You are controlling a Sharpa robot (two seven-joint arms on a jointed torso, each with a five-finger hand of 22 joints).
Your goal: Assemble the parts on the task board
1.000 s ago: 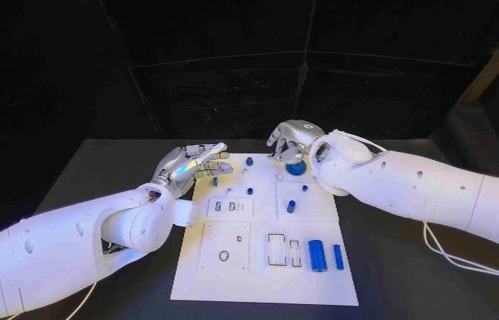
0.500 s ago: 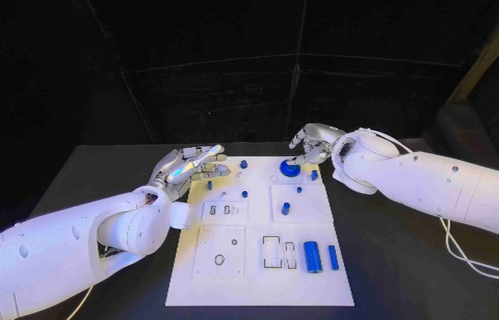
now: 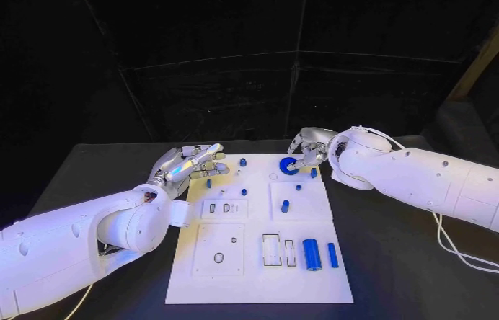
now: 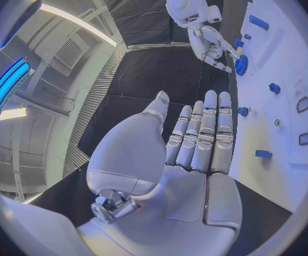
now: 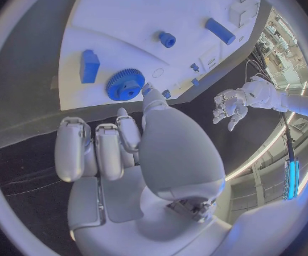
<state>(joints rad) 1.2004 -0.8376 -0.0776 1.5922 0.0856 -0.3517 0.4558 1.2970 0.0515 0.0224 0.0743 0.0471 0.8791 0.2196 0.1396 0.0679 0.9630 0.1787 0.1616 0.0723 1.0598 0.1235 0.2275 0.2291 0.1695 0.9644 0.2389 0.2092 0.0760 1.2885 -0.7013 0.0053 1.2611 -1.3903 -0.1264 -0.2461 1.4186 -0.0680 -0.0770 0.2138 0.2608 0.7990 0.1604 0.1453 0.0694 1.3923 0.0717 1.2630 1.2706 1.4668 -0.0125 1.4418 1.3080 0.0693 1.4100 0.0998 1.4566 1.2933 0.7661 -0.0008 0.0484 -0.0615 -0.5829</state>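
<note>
On black surface [image 3: 94,169], at task board's [image 3: 312,284] 12 o'clock edge: right robot hand [image 3: 308,147] curled over blue gear [image 3: 288,165]; fingertip at gear rim, firm grip cannot be confirmed. Left robot hand [image 3: 192,163] at board's 10 o'clock, fingers straight, apart, holding nothing. Judged step: seating gear. Advice: keep gear flat, centre bore, press straight down, avoid tilt. Count in head view: one gear, two blue cylinders [image 3: 312,254] at 5 o'clock, roughly six small blue pegs [image 3: 285,206] across upper half.
</note>
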